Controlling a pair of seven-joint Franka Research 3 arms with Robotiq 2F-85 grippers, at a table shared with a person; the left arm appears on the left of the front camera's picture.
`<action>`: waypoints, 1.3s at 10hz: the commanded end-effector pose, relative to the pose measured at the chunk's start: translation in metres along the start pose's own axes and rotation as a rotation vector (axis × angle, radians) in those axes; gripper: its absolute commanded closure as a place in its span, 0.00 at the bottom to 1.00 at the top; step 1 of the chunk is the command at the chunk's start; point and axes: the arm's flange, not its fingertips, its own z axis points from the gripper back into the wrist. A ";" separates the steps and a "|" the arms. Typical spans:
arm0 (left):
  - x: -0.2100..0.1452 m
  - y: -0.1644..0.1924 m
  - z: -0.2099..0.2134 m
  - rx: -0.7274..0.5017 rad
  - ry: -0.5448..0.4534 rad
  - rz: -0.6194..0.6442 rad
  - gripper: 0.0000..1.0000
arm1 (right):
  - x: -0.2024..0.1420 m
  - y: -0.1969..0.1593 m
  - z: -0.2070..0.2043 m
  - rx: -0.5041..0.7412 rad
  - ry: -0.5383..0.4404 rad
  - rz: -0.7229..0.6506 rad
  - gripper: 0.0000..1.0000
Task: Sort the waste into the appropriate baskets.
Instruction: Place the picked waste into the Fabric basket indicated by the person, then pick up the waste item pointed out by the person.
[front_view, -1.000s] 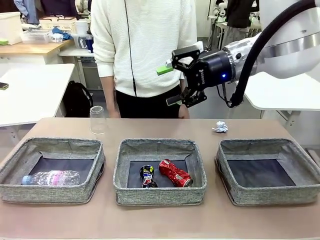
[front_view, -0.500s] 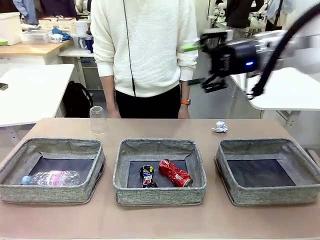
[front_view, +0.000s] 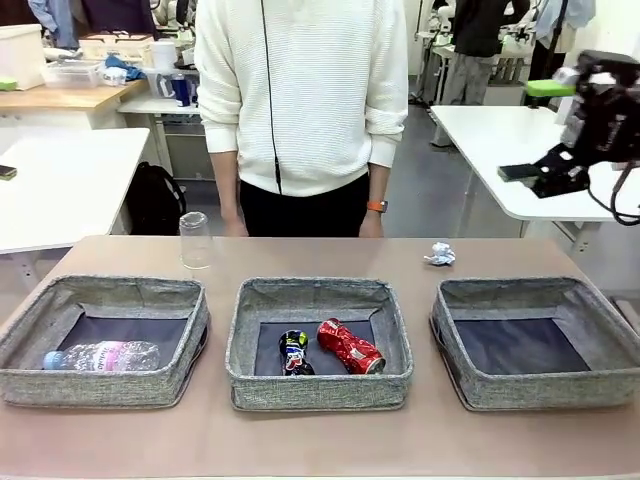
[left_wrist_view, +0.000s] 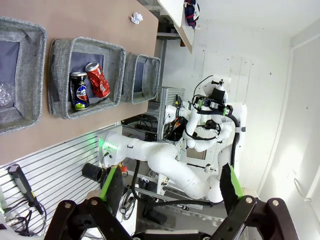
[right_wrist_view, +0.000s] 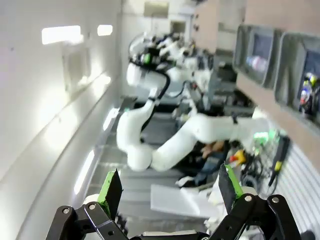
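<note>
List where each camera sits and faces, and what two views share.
Front view: fixed on the robot's side, facing across three baskets at the person; right arm's fingers open, high at right.
Left wrist view: on the left wrist, rolled sideways, facing the table and white arm links; left arm's fingers open.
Right wrist view: on the right wrist, blurred, facing white arm links beside the table; right arm's fingers open.
Shared: front and left wrist views show the red can and dark can in the middle basket.
</note>
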 end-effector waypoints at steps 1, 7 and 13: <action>-0.001 0.000 0.002 0.006 0.008 -0.017 0.00 | 0.009 -0.010 0.025 0.093 0.023 0.003 0.00; -0.001 0.000 0.002 0.006 0.008 -0.017 0.00 | -0.001 -0.014 0.026 0.083 0.016 -0.019 0.00; -0.001 0.000 0.002 0.006 0.008 -0.017 0.00 | -0.001 -0.014 0.026 0.083 0.016 -0.019 0.00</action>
